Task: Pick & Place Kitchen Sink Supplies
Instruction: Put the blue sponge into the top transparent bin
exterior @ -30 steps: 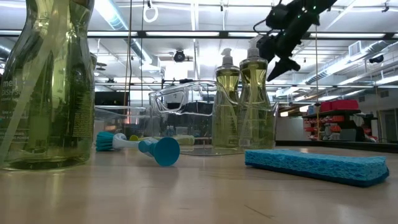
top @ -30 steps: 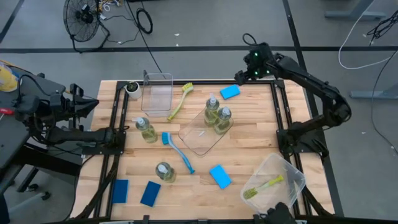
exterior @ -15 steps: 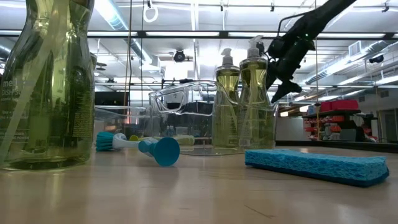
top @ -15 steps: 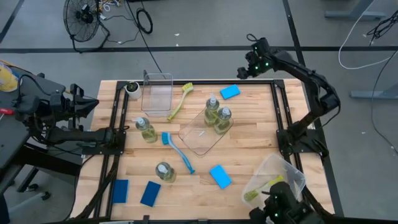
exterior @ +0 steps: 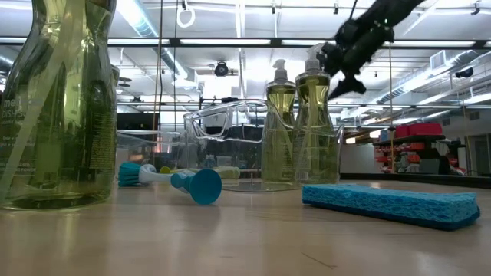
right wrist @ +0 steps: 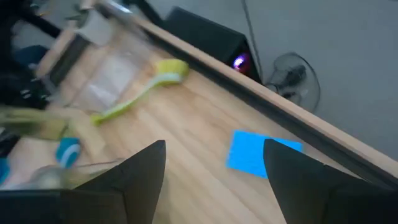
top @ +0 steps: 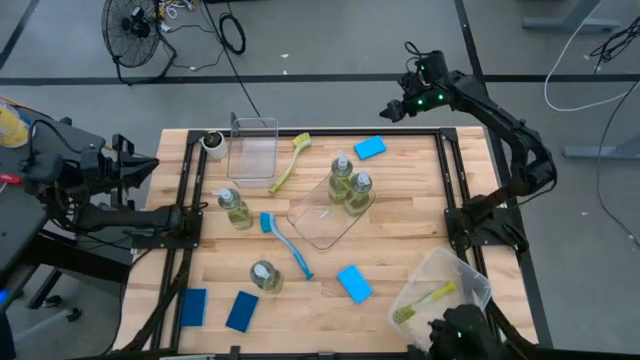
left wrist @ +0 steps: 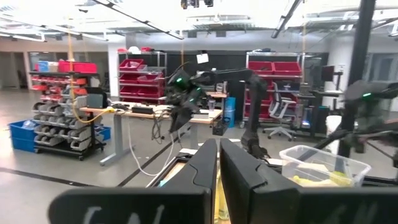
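Blue sponge (top: 370, 148) beneath open right pincer (top: 392, 110)

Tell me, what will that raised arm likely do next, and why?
Probably lower toward the blue sponge. The right gripper hangs open above the table's far edge, empty, and its wrist camera shows that sponge lying between the spread fingers. The left gripper waits off to the side, shut.
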Tool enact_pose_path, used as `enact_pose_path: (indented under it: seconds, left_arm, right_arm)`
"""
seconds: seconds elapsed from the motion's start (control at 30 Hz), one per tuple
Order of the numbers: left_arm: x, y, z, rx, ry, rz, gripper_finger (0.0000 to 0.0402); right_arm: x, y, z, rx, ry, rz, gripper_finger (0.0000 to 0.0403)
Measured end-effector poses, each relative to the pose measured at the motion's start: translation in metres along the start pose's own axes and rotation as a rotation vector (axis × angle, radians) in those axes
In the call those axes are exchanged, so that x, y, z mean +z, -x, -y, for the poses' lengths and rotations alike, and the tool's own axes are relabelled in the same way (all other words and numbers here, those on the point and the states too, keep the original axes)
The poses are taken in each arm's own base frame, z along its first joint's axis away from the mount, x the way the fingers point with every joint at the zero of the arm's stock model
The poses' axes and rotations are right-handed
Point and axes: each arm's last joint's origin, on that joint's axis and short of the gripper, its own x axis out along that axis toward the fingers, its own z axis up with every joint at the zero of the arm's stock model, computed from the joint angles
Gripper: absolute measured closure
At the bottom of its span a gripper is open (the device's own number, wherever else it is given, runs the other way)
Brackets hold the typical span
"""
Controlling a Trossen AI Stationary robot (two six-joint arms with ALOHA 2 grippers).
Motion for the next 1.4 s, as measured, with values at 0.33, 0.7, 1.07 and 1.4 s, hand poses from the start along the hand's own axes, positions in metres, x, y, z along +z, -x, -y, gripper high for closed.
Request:
enact_pose_path:
  seconds: [0.33,0.7,1.07,1.4]
  left_arm:
    - [0.0,0.0,-0.001,0.047,-0.001,-0.001,0.0376]
    - [0.0,0.0,-0.001,0.047,0.0,-0.002,0.0376]
    - [-0.005,0.0,-0.001,0.047,-0.016,-0.05,0.0376]
    - [-0.005,0.0,-0.001,0.051,0.055,-0.047,0.0376]
  right_arm:
    - [-0.041,0.042,-0.072,-0.13,0.254,-0.103,0.0133]
    - [-0.107,0.062,-0.108,-0.123,0.479,-0.215,0.0133]
    - [-0.171,0.004,-0.114,-0.204,0.739,-0.209,0.0133]
    - [-0.202,-0.053,-0.085,-0.375,0.879,-0.065,0.0133]
